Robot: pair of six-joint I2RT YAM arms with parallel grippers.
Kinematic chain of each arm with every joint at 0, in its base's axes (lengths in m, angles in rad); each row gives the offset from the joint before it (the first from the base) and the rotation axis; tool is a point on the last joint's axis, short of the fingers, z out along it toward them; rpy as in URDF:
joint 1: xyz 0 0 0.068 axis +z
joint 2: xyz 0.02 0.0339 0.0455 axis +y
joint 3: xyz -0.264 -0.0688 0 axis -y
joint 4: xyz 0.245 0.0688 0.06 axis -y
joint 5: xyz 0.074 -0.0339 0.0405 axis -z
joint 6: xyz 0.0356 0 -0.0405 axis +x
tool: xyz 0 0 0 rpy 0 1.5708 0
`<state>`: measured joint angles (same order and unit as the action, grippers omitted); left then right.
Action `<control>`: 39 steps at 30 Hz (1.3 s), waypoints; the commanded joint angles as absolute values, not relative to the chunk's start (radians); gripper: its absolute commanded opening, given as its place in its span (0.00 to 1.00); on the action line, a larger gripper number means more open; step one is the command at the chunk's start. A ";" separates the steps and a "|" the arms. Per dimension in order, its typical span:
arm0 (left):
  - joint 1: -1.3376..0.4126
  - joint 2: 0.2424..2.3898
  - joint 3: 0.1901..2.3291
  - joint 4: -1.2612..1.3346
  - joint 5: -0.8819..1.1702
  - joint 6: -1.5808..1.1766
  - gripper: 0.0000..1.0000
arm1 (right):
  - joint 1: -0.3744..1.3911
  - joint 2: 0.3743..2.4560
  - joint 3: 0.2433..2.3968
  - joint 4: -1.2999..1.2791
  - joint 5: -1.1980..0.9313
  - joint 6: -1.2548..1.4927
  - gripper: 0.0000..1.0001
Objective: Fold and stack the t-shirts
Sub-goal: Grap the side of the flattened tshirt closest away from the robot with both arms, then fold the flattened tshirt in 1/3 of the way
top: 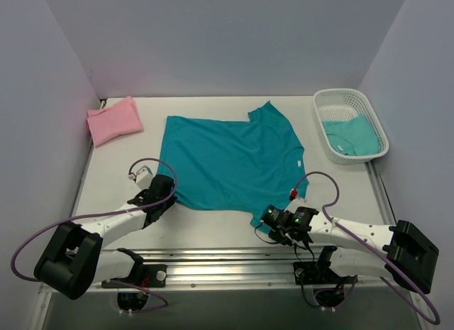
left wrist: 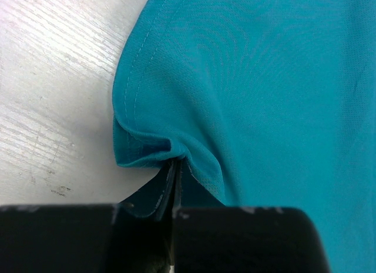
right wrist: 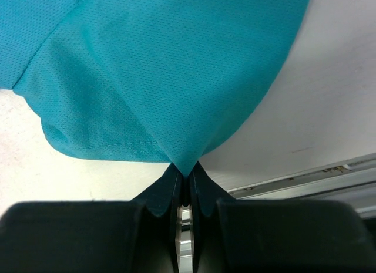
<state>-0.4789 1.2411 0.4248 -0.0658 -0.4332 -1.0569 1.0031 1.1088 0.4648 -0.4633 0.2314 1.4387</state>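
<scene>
A teal t-shirt (top: 227, 160) lies spread flat in the middle of the table. My left gripper (top: 170, 190) is shut on its near left hem corner, and the pinched cloth (left wrist: 176, 150) bunches at the fingertips in the left wrist view. My right gripper (top: 268, 218) is shut on its near right sleeve, where the cloth (right wrist: 176, 79) narrows to a point between the jaws in the right wrist view. A folded pink t-shirt (top: 113, 121) lies at the far left. Another teal t-shirt (top: 352, 135) lies crumpled in the basket.
A white mesh basket (top: 376, 128) stands at the far right. Grey walls close in the table on three sides. A metal rail (top: 227, 259) runs along the near edge by the arm bases.
</scene>
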 commanded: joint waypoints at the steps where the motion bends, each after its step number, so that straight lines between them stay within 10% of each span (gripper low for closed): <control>1: -0.485 1.223 0.426 -0.060 -0.431 -1.045 0.02 | 1.011 1.101 0.502 -0.587 0.279 1.445 0.00; 39: -0.477 0.819 0.538 -0.465 -0.538 -1.065 0.02 | 0.930 0.913 0.736 -0.824 0.709 1.417 0.00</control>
<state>-0.4789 0.7982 0.4812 -0.4625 -0.5114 -1.0668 0.9363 0.8986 0.7200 -0.7616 0.6296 1.3956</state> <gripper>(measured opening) 0.031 0.015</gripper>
